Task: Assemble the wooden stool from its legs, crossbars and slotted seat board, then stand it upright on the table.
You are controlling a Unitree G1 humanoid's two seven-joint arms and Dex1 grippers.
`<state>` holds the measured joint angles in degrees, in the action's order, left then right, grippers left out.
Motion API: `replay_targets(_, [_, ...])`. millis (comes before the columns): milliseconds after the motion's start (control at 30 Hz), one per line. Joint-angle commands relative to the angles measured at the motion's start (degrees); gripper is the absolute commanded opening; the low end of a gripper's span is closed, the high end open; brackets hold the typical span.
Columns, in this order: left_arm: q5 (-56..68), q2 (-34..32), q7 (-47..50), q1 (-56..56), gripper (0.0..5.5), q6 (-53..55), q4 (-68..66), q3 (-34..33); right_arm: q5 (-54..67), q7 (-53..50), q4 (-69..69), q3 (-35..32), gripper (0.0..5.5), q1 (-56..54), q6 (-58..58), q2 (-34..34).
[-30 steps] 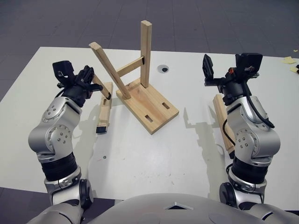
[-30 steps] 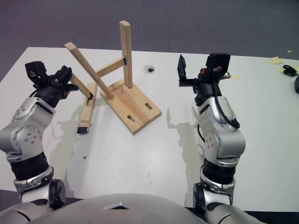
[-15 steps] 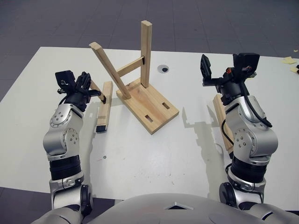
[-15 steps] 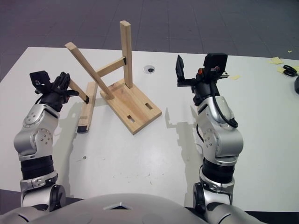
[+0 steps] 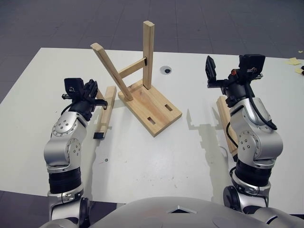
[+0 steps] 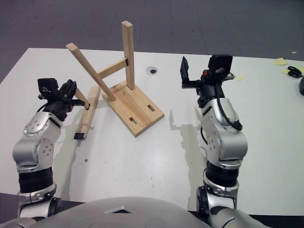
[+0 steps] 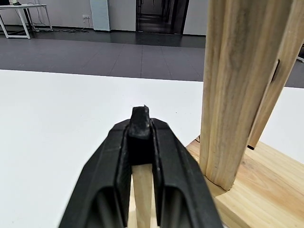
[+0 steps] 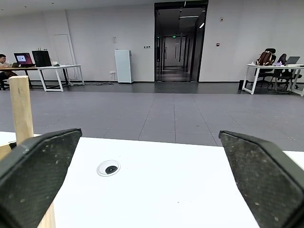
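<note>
The slotted seat board (image 5: 156, 110) lies flat mid-table. One leg (image 5: 148, 52) stands upright in it, a second leg (image 5: 109, 69) leans left, and a crossbar (image 5: 132, 68) joins them. Two slots near its front corner are open. A loose leg (image 5: 105, 111) lies left of the board with a short crossbar stub (image 7: 141, 190) sticking out. My left gripper (image 5: 93, 96) is shut on that stub, its fingers (image 7: 164, 156) pressing both sides. Raised at the right, my right gripper (image 8: 152, 175) is open and holds nothing. Another leg (image 5: 224, 121) lies on the table under the right arm.
A round cable hole (image 5: 166, 70) sits in the white table (image 5: 142, 161) behind the board. Yellow notes (image 5: 293, 61) and scissors (image 6: 294, 71) lie at the far right edge. Bare tabletop stretches in front of the board.
My left gripper has moved down a little, and the loose leg's near end slid a little toward the front. The right arm barely moved.
</note>
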<state>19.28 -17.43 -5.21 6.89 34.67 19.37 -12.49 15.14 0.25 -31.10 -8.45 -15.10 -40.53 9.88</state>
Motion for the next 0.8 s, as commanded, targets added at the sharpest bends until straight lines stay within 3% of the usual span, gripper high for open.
replay_targets(33, [-1.1,0.6,-0.4,-2.5,0.43,-0.4,-1.3,0.4,-0.1,0.0,-0.8,-0.2,5.4,0.5,-0.2,0.1])
replay_targets(300, [-3.1,6.1,-2.5,-14.8,0.43,-15.4,-14.8,0.4,-0.1,0.1,-0.5,-0.3,5.4,-0.2,-0.2,0.0])
replay_targets(533, [-6.3,3.4,-3.8,-13.9,0.43,-13.5,-16.0,5.4,-0.2,0.3,0.0,-0.6,5.4,-0.8,-0.2,0.5])
replay_targets(800, [-6.0,2.9,-2.2,-12.1,0.43,-13.4,-15.6,4.3,-0.6,0.3,0.2,-0.3,5.4,-1.2,0.1,0.4])
